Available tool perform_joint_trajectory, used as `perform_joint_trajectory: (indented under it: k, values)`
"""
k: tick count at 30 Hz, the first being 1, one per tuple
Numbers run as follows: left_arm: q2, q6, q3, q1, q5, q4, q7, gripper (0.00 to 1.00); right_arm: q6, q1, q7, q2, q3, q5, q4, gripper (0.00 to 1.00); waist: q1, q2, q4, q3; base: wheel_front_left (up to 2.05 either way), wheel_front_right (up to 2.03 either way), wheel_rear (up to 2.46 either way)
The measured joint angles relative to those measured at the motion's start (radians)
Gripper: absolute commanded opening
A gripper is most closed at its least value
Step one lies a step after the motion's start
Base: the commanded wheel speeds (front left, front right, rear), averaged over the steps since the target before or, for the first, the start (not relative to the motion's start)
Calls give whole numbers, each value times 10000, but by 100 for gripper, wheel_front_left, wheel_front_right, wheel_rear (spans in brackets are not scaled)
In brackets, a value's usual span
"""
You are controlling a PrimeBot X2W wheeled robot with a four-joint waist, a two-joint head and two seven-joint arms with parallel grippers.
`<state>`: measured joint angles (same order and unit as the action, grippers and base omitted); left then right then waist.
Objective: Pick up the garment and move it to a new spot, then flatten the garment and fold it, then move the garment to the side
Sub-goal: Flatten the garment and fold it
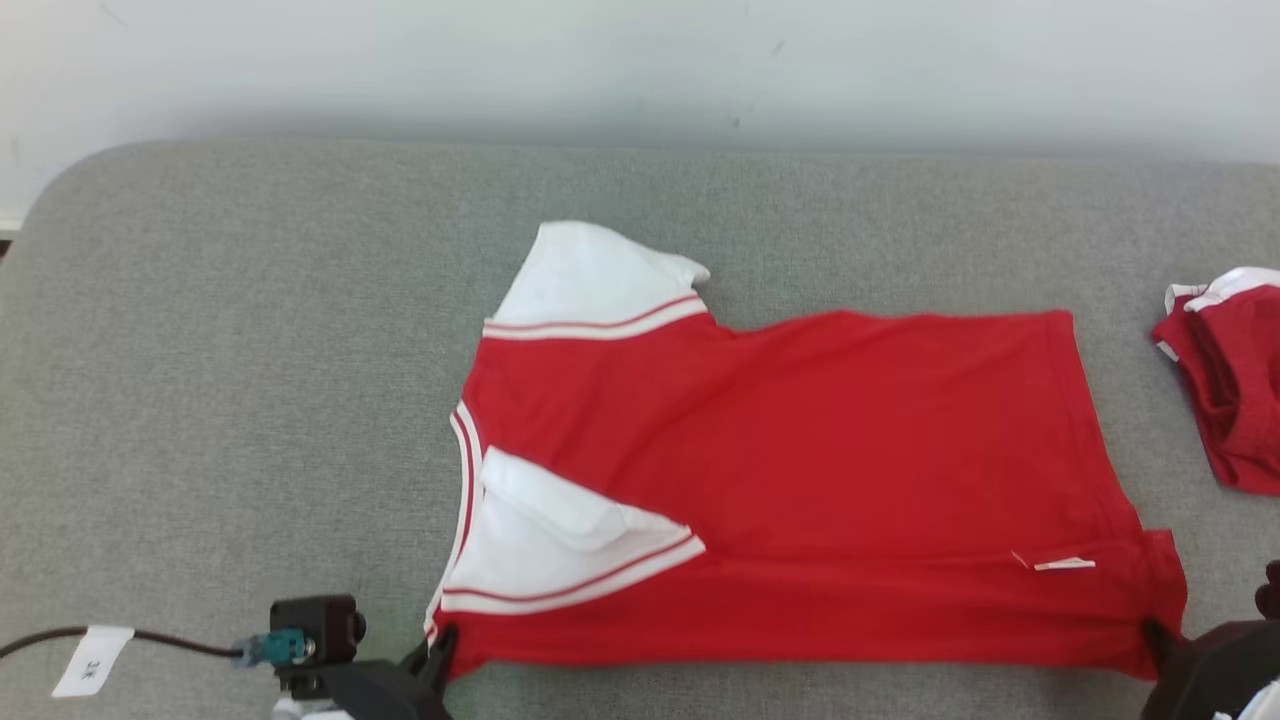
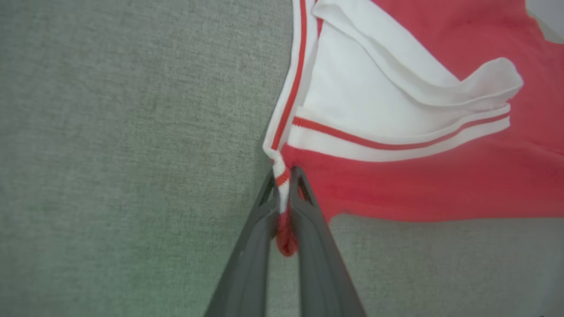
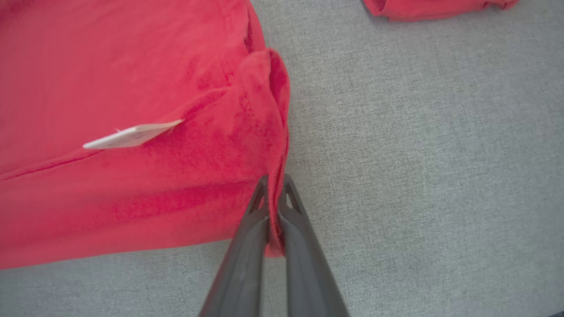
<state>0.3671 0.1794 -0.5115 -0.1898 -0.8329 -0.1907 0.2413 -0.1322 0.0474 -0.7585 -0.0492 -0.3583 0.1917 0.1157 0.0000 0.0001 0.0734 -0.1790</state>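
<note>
The left claw (image 2: 284, 174) is clamped on the striped corner of the shirt (image 1: 800, 430), a pinch of red and white cloth being squeezed between its two dark fingers (image 2: 249, 264). The right claw (image 3: 275, 180) is closed in the same way on the red hem corner at the other end. The shirt's near edge runs between the two claws. The shirt is spread across a grey cushioned surface (image 1: 250, 350), neck end to the left. One white sleeve (image 1: 560, 560) is folded onto the red body beside the left claw; the other (image 1: 590, 275) sticks out on the far side. A small white label (image 3: 132, 135) lies near the right claw. A second red garment (image 1: 1235, 390) is seen well apart on the right.
</note>
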Motion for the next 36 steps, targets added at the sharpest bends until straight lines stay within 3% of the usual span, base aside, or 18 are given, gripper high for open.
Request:
perform_joint_trajectory:
  k: [14,23,24,25,31,36]
  values:
    - [723,938,-29,1616,-435,1894,1126,0,0,1259,-1220,4,-253,447,178,0,0,0,291,217,0,0,0]
    - [830,1231,-12,1746,-199,2038,851,0,2,1404,-1565,0,-163,593,-90,0,0,0,279,129,0,0,0]
    - [832,1244,-8,1735,-134,2027,765,70,0,1413,-1524,-4,-111,658,-71,31,0,0,271,116,0,0,0]
    - [832,1243,-8,1733,-136,1998,761,100,2,1418,-1475,-2,-100,731,-81,100,0,0,259,106,0,0,0]
    - [798,1279,38,1692,-165,1774,685,100,2,1430,-1158,-10,31,811,0,100,0,0,169,87,0,0,0]
    - [775,1108,403,1497,-146,1760,15,100,2,1401,-642,-6,71,909,221,100,0,0,151,146,0,0,0]
